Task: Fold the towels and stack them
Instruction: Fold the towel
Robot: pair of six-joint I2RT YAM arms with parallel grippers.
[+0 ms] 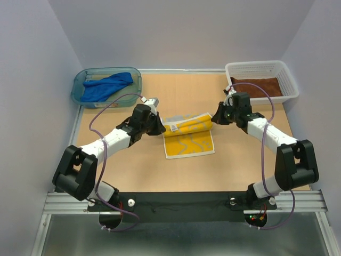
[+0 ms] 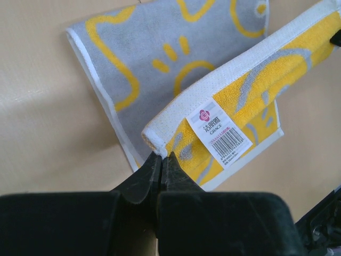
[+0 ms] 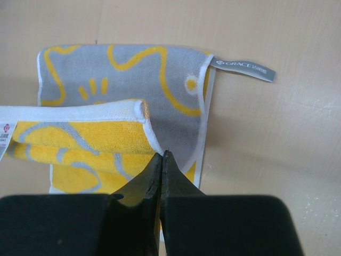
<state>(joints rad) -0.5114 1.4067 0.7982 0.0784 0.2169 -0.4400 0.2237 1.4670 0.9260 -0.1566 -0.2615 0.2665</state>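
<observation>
The yellow towel lies in the middle of the table, its far edge lifted and curled over toward the front. My left gripper is shut on the lifted edge's left corner, and my right gripper is shut on its right corner. In the left wrist view the shut gripper pinches the white hem beside a barcode label. In the right wrist view the shut gripper holds the hem above the grey patterned side. The blue towel lies crumpled in the tub. The rust-brown towel lies in the basket.
A teal tub stands at the back left and a white basket at the back right. A grey brand tag sticks out from the yellow towel's corner. Bare tan table lies in front of the towel.
</observation>
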